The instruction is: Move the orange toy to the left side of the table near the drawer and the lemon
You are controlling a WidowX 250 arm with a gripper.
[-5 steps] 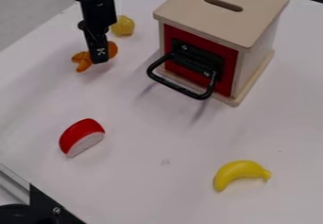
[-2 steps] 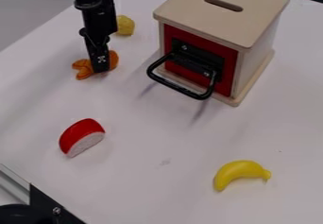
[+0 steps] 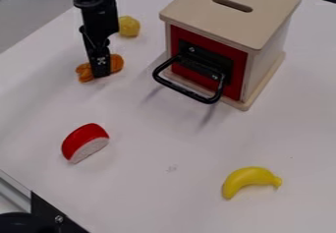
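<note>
The orange toy [image 3: 116, 63] lay on the white surface [image 3: 164, 192], to the left of the wooden box [image 3: 190, 8] in the view. The black tool [image 3: 101, 74] stood down over the middle of this toy — whether it was apart, together or clamped on it, I could not tell. The lemon [image 3: 129, 26] was also left of the box, but less far from it. The black handle [image 3: 177, 89] was on the red front of the box. Below and left of the box lay a red-and-white piece [image 3: 82, 137] — and the banana [image 3: 244, 177] was below the box.
</note>
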